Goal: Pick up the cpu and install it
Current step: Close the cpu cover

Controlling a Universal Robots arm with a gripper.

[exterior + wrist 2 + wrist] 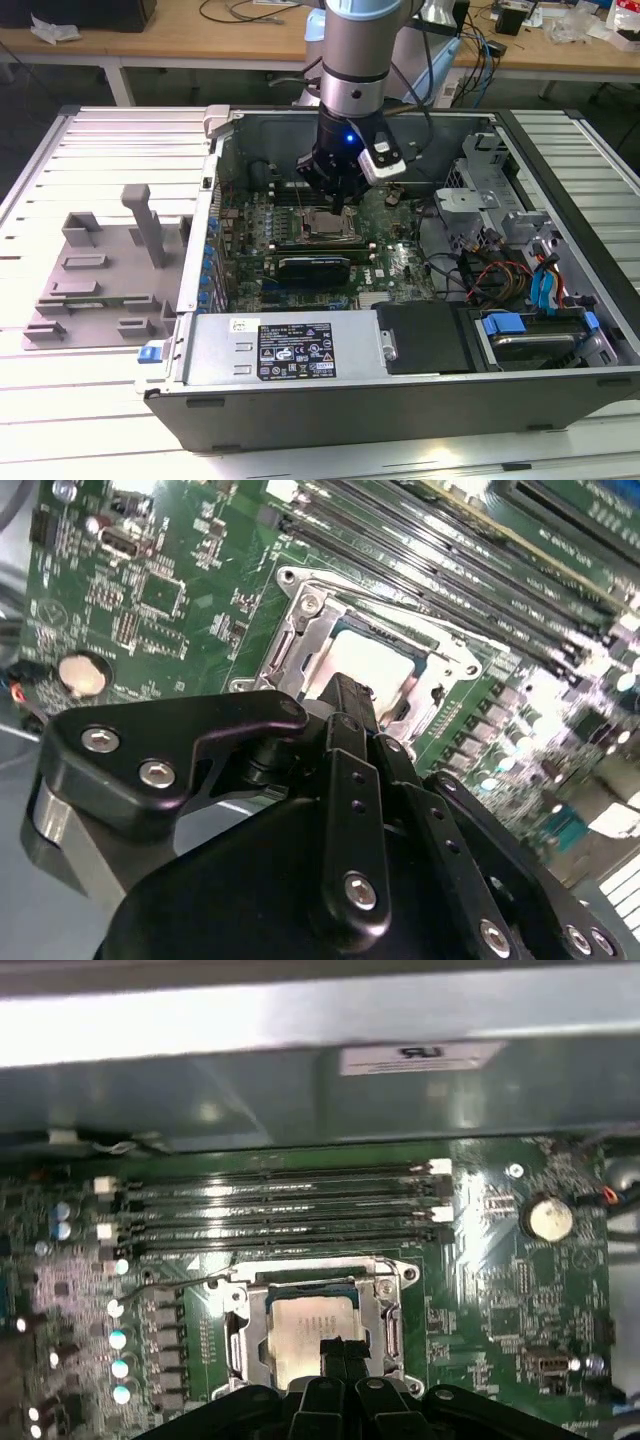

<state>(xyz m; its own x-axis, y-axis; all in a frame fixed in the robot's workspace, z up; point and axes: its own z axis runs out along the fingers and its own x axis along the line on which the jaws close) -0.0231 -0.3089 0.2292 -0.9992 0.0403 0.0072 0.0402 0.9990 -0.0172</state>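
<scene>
Just above the middle of the exterior view, the cpu (pixel 326 222) lies flat inside the socket frame (pixel 240 1305), pale top plate up, with the metal rim around it on every side. Both wrist views show it level with that frame rather than tilted. My gripper (pixel 345 692) hangs right over one edge of it, fingers clenched against each other with nothing between them, so I carry nothing. Whether the tips touch the plate or stop just short, I cannot tell. Beside the socket run the long memory slots (pixel 280 1210), and well apart on the green motherboard (pixel 500 1300) sits a round coin battery (pixel 550 1218). All of it lies in the open computer case (pixel 400 410), which spans the centre and right of the exterior frame. I judge the picking up done and the seating step in hand. Any move from here calls for a light, straight touch, since a sideways nudge could shift the chip in its seat and the frame leaves little room.
</scene>
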